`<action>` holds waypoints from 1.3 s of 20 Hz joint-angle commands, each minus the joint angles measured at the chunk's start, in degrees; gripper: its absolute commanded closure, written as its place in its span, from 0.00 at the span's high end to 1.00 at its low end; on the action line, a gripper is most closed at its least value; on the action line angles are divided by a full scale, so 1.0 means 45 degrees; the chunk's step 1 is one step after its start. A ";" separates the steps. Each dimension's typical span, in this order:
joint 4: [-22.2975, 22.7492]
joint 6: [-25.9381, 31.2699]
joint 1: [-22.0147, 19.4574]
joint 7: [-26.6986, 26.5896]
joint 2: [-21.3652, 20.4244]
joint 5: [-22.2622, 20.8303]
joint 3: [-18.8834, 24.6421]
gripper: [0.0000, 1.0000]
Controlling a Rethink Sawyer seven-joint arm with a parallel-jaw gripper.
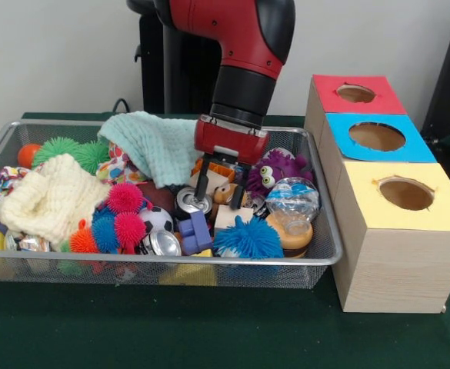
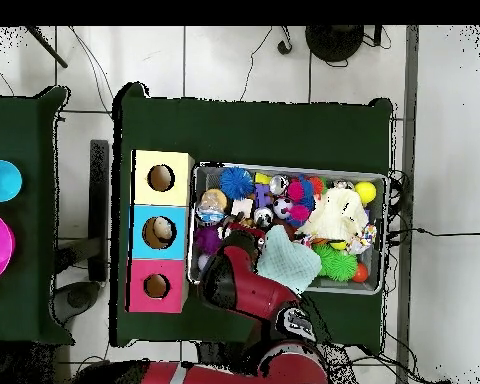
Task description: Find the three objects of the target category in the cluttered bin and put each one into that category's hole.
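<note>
My gripper [image 1: 221, 187] hangs open inside the wire bin [image 1: 171, 260], its black fingers [image 1: 202, 184] just above the clutter and holding nothing. Directly below lie a silver can [image 1: 193, 201], a tan wooden figure [image 1: 226, 194] and a pale wooden block [image 1: 231, 217]. A purple plush monster [image 1: 275, 167] and a clear plastic bottle [image 1: 292, 198] sit to its left. To the left of the bin stand three boxes with round holes: red [image 1: 355, 93], blue [image 1: 376, 136] and yellow [image 1: 406, 194]. In the overhead view the arm [image 2: 234, 278] partly hides the gripper.
A teal cloth [image 1: 154, 142] and a cream knit cloth [image 1: 51, 200] cover the bin's right and back. Spiky balls in blue [image 1: 248, 238], pink [image 1: 125, 198] and green [image 1: 71, 150], a second can [image 1: 163, 243], a small soccer ball [image 1: 157, 219] and blue blocks [image 1: 195, 231] crowd the front.
</note>
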 commanded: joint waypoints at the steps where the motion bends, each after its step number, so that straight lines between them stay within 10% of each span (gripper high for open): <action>1: 0.0008 0.0284 -0.0576 0.3690 0.0164 -0.0518 0.2238 1.00; 26: 0.0346 0.1290 -0.1142 0.3331 0.0388 -0.0481 0.3028 1.00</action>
